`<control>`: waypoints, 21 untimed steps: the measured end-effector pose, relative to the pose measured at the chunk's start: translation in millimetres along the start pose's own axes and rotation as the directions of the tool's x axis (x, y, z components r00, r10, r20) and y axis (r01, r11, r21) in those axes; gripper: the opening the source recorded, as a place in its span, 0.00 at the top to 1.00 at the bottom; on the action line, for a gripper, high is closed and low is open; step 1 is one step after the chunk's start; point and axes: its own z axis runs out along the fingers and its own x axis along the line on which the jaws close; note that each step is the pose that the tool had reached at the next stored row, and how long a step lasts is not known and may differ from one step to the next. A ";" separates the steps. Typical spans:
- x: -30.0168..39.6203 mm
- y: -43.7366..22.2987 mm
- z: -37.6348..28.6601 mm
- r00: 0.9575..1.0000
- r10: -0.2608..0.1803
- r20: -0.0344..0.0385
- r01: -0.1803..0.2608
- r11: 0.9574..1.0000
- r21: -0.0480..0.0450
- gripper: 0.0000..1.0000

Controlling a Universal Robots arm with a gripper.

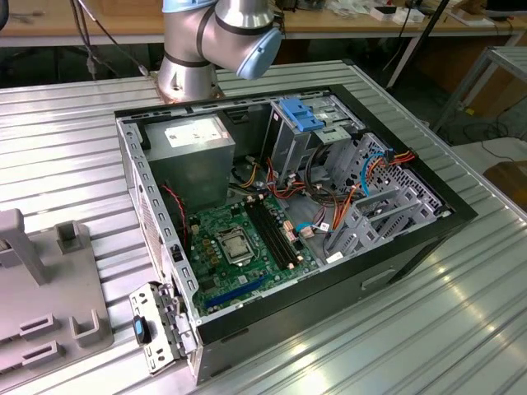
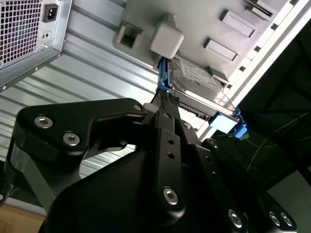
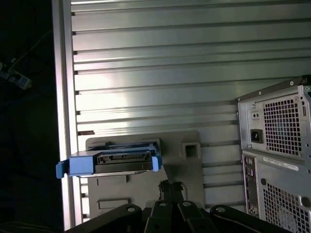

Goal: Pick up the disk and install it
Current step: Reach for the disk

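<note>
The disk (image 3: 114, 162) is a grey metal drive in a bright blue carrier. It rests on a grey fixture plate (image 3: 189, 170) at the edge of the ribbed metal table, its connector end facing the first wrist view. The disk (image 2: 199, 80) lies just beyond my black gripper (image 2: 165, 99) in the second wrist view. In the first wrist view my gripper (image 3: 170, 184) sits beside the disk and a little apart from it. Its fingertips stand together, shut, with nothing between them.
An open computer case (image 1: 395, 247) lies on the table, showing a green motherboard (image 1: 243, 243), a power supply (image 1: 193, 144) and a drive cage with a light-blue bracket (image 1: 300, 115). The case's rear panel (image 3: 277, 145) stands near the fixture. The arm's base (image 1: 193, 66) is behind the case.
</note>
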 end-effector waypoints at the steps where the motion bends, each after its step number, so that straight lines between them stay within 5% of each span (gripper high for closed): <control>1: 3.4 -0.3 -0.1 1.000 0.000 0.000 0.000 1.000 0.000 0.89; 18: 51.6 -4.1 -1.3 1.000 0.000 0.000 0.000 1.000 0.000 0.89; 21: 64.5 -5.1 -1.6 1.000 0.000 0.000 0.000 1.000 0.000 0.89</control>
